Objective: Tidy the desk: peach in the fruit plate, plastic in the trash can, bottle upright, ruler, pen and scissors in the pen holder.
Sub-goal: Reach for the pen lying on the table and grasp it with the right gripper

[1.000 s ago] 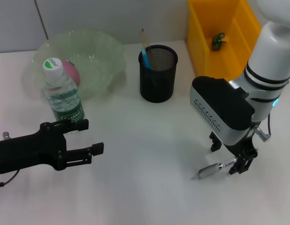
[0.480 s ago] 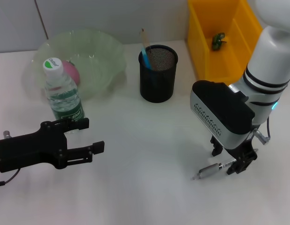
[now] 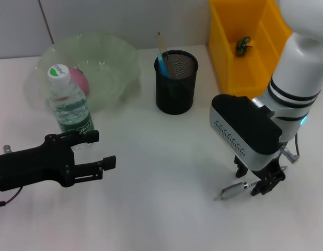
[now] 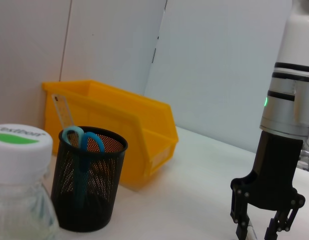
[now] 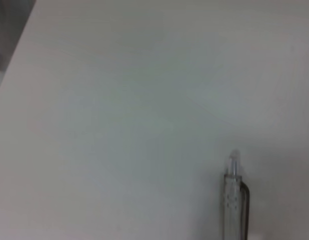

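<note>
— right gripper (image 3: 259,184) is down at the desk (image 3: 161,209), fingers straddling the front half of the pen (image 3: 234,190). whether they've pinched it yet, i cannot tell.
— why so low?
— the pen lies flat, so it has to be taken from above. its clicker end points away toward the left gripper's side.
— and the left gripper (image 3: 93,152)?
— hovering spread apart near the bottle (image 3: 70,104), which already stands upright just beside the fruit plate (image 3: 119,63) holding the peach (image 3: 80,79).
— where's the pen going?
— the pen holder (image 3: 175,81), well apart from it, with scissors (image 4: 83,140) and ruler (image 4: 62,112) already inside. plastic (image 3: 243,45) sits in the trash can (image 3: 229,68).
</note>
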Tool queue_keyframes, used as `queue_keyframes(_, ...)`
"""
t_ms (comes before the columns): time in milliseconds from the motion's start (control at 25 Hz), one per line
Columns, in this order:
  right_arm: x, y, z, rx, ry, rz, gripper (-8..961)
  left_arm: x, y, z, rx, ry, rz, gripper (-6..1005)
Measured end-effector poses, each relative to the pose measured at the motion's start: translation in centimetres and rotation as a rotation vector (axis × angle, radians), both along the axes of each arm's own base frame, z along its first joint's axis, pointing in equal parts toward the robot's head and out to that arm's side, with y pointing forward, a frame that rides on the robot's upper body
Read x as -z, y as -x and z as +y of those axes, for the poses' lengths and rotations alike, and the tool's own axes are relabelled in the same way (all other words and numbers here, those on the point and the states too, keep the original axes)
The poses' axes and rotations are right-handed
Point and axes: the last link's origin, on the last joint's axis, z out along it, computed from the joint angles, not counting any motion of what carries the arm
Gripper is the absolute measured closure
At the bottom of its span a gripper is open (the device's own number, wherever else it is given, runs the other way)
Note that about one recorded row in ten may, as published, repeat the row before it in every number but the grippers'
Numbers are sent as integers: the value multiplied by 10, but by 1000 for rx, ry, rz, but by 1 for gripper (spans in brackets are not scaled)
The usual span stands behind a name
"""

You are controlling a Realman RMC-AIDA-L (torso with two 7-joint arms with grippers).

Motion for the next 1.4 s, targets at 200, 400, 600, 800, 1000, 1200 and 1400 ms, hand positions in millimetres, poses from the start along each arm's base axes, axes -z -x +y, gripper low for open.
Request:
queue_keyframes(200, 1, 0, -1, 2, 2, 4, 499, 0, 0, 0, -2, -1, -2, 165)
queue_keyframes(400, 3, 0, -2, -3, 12, 6, 500, 0, 1, -1, -5, -2, -2, 165)
queue_keyframes(600, 5, 0, -2, -9, 13, 4, 501, 0, 1, -1, -6, -2, -2, 165)
queue_keyframes(800, 6, -1, -2, -7, 10, 4, 501, 0, 1, -1, -7, -1, -3, 165)
queue_keyframes(1000, 6, -1, -2, -8, 9, 4, 505, -1, 1, -1, -13, 1, -6, 165)
queue_keyframes(1200, 6, -2, -1, -11, 4, 6, 523, -2, 1, -1, -13, 0, -8, 165)
queue_keyframes(1400, 6, -2, -1, -24, 11, 0, 641, -3, 1, -1, -14, -3, -12, 165)
